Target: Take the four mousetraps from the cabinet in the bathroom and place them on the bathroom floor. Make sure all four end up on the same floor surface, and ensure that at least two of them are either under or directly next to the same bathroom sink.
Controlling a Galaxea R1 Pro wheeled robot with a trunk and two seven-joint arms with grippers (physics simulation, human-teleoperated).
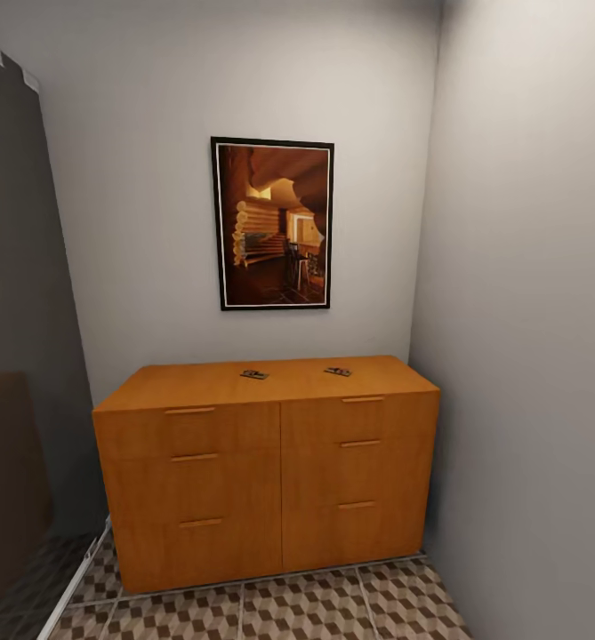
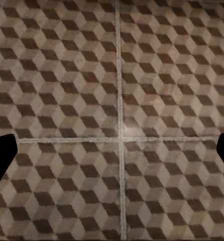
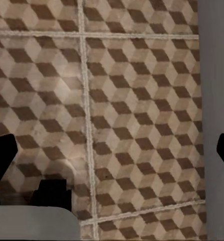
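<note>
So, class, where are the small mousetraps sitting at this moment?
In the head view, two small dark mousetraps lie apart on top of the low orange-brown wooden cabinet, toward its back edge, below the framed picture.

A low, wide orange-brown wooden cabinet [image 1: 270, 471] with six drawer fronts and slim matching bar handles stands in the corner, its back to the grey wall and its right end near the side wall. On its flat top lie two small flat brown mousetraps with dark metal parts: one [image 1: 253, 374] near the middle, the other [image 1: 337, 372] further right, well apart from the first. The cabinet rests on the bathroom floor [image 1: 315, 609] of large square tiles with a brown, beige and white cube pattern and pale grout lines; both wrist views look down on these tiles.
</note>
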